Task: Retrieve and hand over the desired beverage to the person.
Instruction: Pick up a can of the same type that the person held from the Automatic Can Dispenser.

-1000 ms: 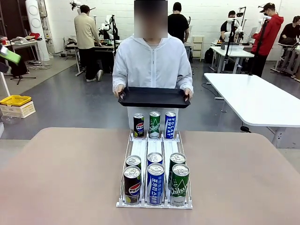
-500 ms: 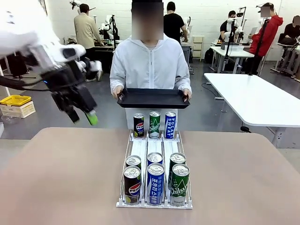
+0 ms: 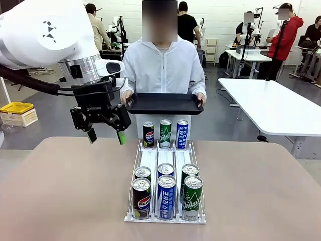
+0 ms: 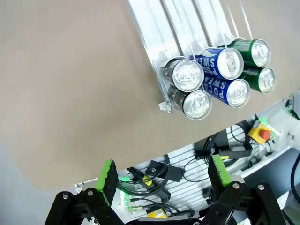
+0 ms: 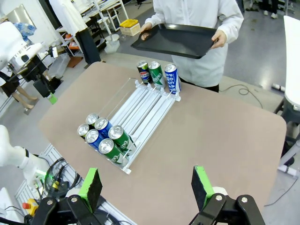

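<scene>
White left arm [image 3: 45,30] high over the table [image 3: 60,191], left gripper [image 3: 107,137] downward, fingers [image 3: 121,136] apart.

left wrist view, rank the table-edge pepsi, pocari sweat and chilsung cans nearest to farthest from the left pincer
1. Pepsi can, rack's near lane
2. Pocari Sweat can, middle lane
3. Chilsung can, far lane

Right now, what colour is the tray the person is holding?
Black tray, best in front view.
</scene>
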{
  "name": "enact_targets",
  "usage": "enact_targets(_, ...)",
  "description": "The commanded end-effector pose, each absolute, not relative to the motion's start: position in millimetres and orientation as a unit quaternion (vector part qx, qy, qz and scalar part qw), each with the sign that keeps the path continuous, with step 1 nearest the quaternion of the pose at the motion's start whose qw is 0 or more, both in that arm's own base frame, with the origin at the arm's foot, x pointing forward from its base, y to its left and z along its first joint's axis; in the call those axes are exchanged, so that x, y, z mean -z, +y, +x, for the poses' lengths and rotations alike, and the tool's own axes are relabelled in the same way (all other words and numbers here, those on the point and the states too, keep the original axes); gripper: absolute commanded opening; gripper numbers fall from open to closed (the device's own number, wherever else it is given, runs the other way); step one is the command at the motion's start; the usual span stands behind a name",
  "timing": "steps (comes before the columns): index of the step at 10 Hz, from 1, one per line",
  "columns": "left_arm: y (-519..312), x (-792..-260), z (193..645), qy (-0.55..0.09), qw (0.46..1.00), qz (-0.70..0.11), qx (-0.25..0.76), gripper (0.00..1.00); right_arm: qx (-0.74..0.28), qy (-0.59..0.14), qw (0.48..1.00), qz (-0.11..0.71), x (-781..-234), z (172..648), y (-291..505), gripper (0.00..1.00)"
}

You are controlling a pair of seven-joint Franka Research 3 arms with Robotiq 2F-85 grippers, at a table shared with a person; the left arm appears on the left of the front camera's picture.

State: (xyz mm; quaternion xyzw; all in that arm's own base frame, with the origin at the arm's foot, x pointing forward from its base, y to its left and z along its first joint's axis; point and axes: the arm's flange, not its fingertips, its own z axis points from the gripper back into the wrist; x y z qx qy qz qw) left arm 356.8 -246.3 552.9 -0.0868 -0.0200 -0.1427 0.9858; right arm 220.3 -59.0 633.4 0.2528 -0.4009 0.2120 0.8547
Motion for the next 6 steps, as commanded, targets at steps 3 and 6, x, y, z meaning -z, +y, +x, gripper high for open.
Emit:
enact_targets(3,-244.1,-552.6,362.5,-0.01,0.983,-0.107,0.149,1.0,-0.22,-0.401,0.85,0.263,-632.9,221.6,-58.9,1.0)
enact_targets(6,-244.1,-552.6,362.5,-0.01,0.983,-0.107,0.149,1.0,-0.22,-0.401,0.85,0.263,-632.9,221.6,-58.9,1.0)
